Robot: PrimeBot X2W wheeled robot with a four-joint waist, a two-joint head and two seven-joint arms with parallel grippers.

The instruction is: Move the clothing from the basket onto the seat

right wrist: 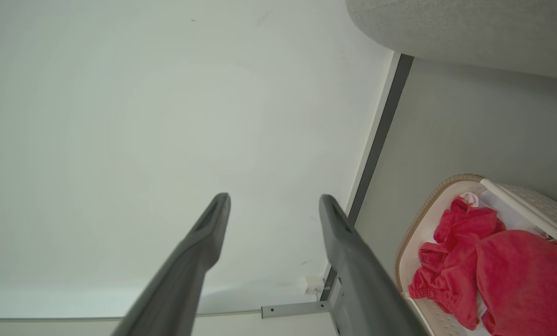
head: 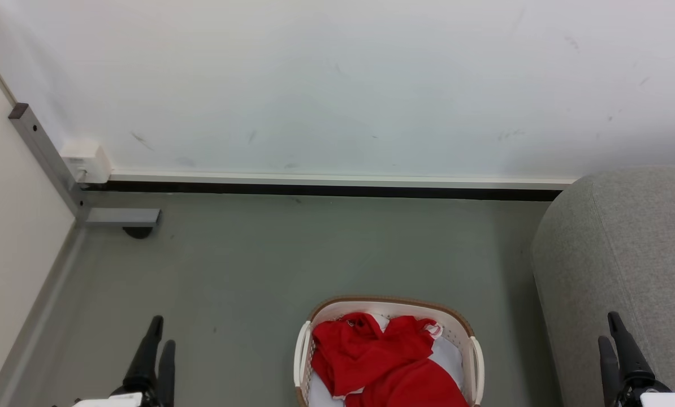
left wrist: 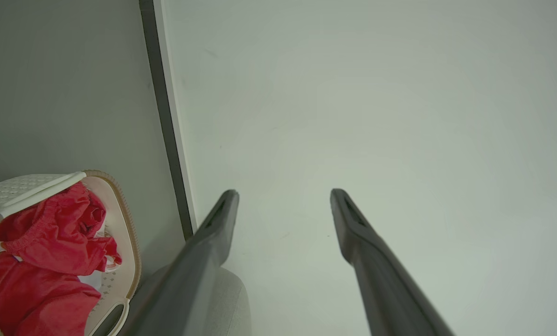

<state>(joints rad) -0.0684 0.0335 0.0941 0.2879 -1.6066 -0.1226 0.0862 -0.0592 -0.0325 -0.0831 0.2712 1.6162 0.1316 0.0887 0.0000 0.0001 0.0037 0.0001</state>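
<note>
The left gripper point(head: 163, 333) is well apart from the basket point(head: 391, 299), which sits on the floor point(head: 315, 243) to its right. A long reach across could end with a finger poking the basket's side and pushing the light basket away. The red clothing point(head: 383, 356) lies bunched up inside the basket, between the two grippers. It looks soft and floppy, so I think a pinch may catch only a small fold, and the rest may slip out and land on the floor. The right gripper point(head: 608, 328) is just beside the grey seat point(head: 620, 254), so that arm may bump the seat when it swings over. The left gripper sits low, with its two dark fingers point(left wrist: 208, 242) pointing up and forward at the pale wall point(left wrist: 353, 93), not at the basket. It is wide open and holds nothing. The right gripper points the same way, at the same wall. Its fingers point(right wrist: 353, 242) stand wide apart too, with nothing between them. Nothing has been picked up yet.
</note>
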